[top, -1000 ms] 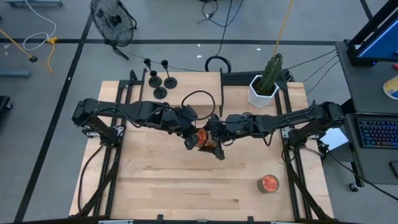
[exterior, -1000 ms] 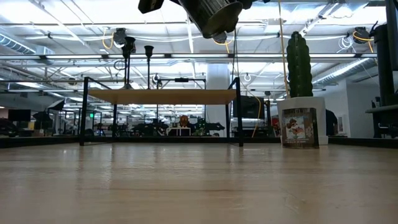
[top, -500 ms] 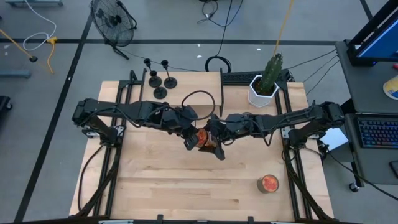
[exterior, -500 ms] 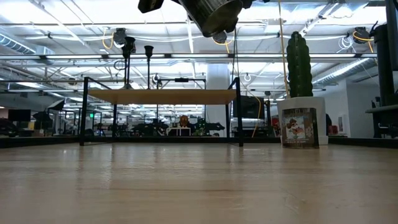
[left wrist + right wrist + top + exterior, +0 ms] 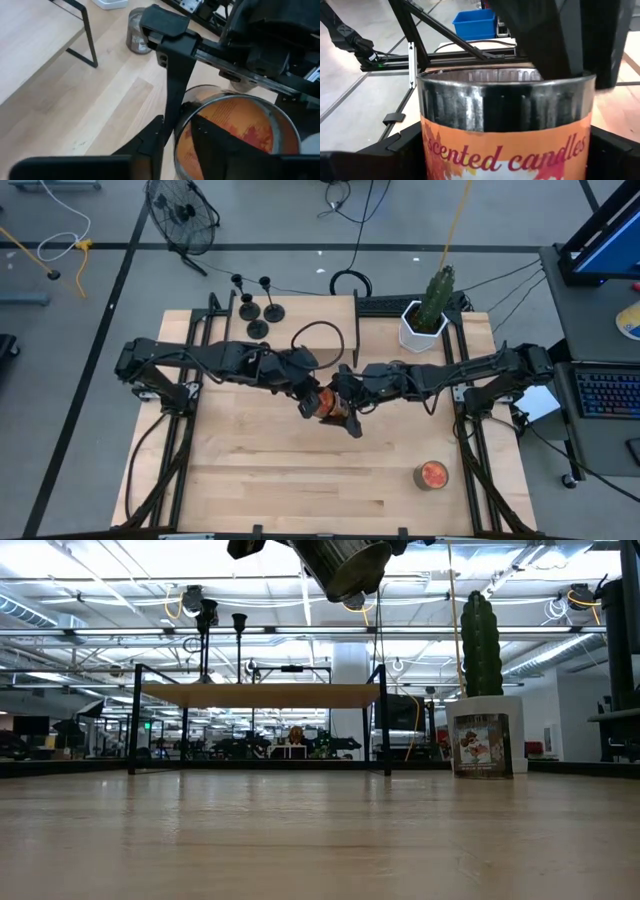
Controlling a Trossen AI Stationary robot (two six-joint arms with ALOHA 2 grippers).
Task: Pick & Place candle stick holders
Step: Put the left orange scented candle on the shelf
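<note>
Three matte-black candle stick holders (image 5: pixel 258 315) stand on their disc bases on a raised wooden shelf (image 5: pixel 320 315) at the table's far left. Two of them show in the low view (image 5: pixel 207 620). Both grippers meet over the table's middle on a silver candle tin with an orange label (image 5: pixel 328 404). My left gripper (image 5: pixel 312 402) comes from the left and my right gripper (image 5: pixel 342 412) from the right, each at the tin. The tin hangs high above the table (image 5: pixel 345 565). My left gripper is letting go of the tin's rim (image 5: pixel 181 131), one finger (image 5: pixel 220 145) inside the open tin and one (image 5: pixel 150 145) outside its wall. It comes slanting from the table's left. The tin is lifted clear and tilted. My right gripper holds the tin's labelled body between its two fingers (image 5: pixel 400 150), one on each side. It comes level from the table's right. The tin stands clear of the table.
A cactus in a white pot (image 5: pixel 425 320) stands at the far right. A second orange-topped tin (image 5: pixel 432 475) sits near the right front. The shelf's black legs (image 5: pixel 133 720) stand on the table's far half. Bare wood lies in front.
</note>
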